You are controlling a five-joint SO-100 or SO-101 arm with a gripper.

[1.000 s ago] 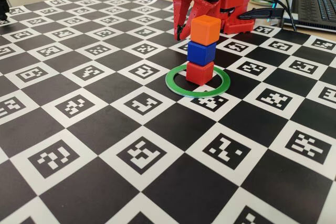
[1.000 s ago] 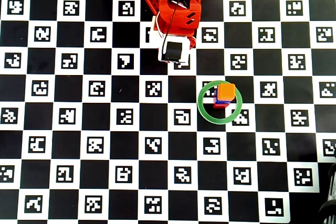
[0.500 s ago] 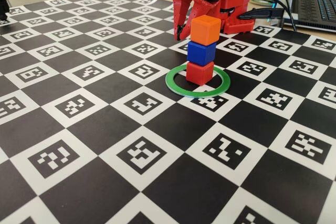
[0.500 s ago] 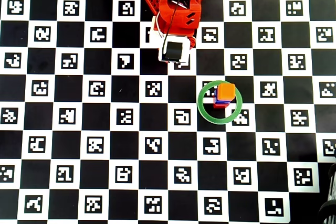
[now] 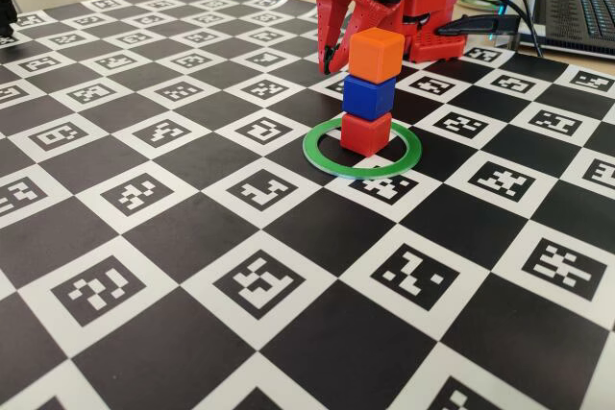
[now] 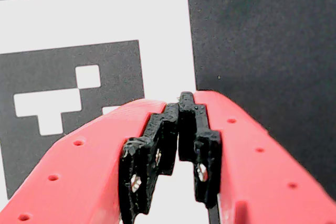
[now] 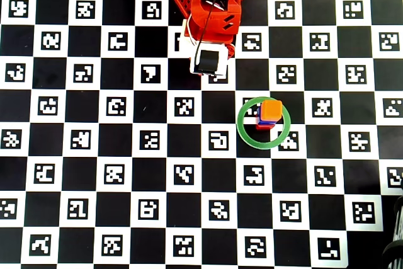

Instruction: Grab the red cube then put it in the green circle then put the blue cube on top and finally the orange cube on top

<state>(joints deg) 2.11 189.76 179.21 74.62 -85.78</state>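
My gripper (image 6: 181, 103) is sitting clenched: in the wrist view the two red fingers (image 6: 89, 150) are meeting at their black-padded tips, with nothing between them. It is pointing down at the checkered board (image 6: 262, 40), hanging just above a white square bearing a black marker. In the fixed view the gripper (image 5: 332, 62) is hanging at the far side of the board, folded back close to my red base (image 5: 428, 16), apart from the stack.

The surface I am working over is a flat mat of black squares alternating with white marker squares (image 7: 113, 171), filling the overhead view. Beyond the far edge, a pale wooden tabletop, cables and an open laptop (image 5: 577, 7) are showing.

The green circle (image 5: 322, 158) is lying flat on the board, in front of the gripper in the fixed view. The red cube (image 5: 366, 133) is standing inside it, toward the ring's far side. The blue cube (image 5: 368, 97) is resting on the red one, and the orange cube (image 5: 376, 54) is sitting on top, turned slightly. Nothing is standing between gripper and stack.
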